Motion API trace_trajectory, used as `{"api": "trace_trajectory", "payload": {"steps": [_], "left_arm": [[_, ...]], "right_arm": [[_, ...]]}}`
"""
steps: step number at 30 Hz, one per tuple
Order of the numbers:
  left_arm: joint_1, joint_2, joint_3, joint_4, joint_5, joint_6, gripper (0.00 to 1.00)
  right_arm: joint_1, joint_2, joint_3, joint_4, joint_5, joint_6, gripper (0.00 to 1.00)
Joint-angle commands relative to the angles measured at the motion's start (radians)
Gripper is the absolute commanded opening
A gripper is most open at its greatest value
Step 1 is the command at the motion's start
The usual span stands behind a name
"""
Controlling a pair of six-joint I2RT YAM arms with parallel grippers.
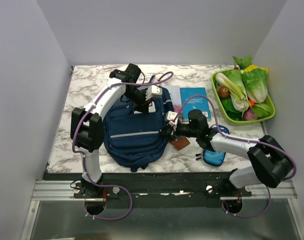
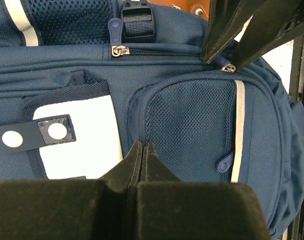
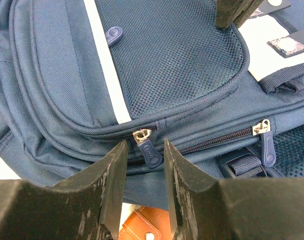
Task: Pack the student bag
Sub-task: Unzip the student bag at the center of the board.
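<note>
The student bag (image 1: 134,132), a navy backpack, lies flat in the middle of the table. My left gripper (image 1: 141,103) is over its upper part. In the left wrist view it is shut (image 2: 142,145), tips against the seam between the white patch (image 2: 79,135) and the mesh pocket (image 2: 192,135), with nothing visible between them. My right gripper (image 1: 169,131) is at the bag's right edge. In the right wrist view it stands open (image 3: 145,150), a finger on each side of a blue zipper pull (image 3: 150,153), with a gap on both sides. A second zipper pull (image 3: 266,145) sits further right.
A brown leather wallet (image 1: 180,143) lies under the right gripper beside the bag. A blue book (image 1: 194,102) and white paper lie behind it. A small blue pencil case (image 1: 214,156) is at the front right. A green tray (image 1: 218,102) of vegetables stands at the right edge.
</note>
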Motion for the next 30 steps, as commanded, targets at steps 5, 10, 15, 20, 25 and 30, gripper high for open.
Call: {"api": "trace_trajectory", "payload": {"steps": [5,10,15,20,25,30], "left_arm": [[-0.005,-0.04,0.01,-0.026,0.038,0.005,0.0],[-0.005,-0.037,0.01,-0.005,0.037,-0.023,0.0],[-0.005,-0.029,-0.002,0.104,0.02,-0.133,0.0],[0.0,-0.006,0.02,0.228,-0.018,-0.265,0.0],[0.002,0.015,0.043,0.316,-0.093,-0.411,0.0],[0.012,0.036,0.049,0.448,-0.187,-0.557,0.0]], "right_arm": [[0.0,0.055,0.041,-0.022,0.019,0.009,0.21],[-0.002,0.034,0.063,-0.037,0.154,0.025,0.01],[0.003,-0.069,0.113,-0.178,0.213,0.07,0.01],[0.024,-0.094,0.126,-0.306,0.254,0.099,0.01],[0.067,-0.077,0.142,-0.385,0.288,0.159,0.01],[0.125,-0.087,0.159,-0.473,0.335,0.225,0.01]]}}
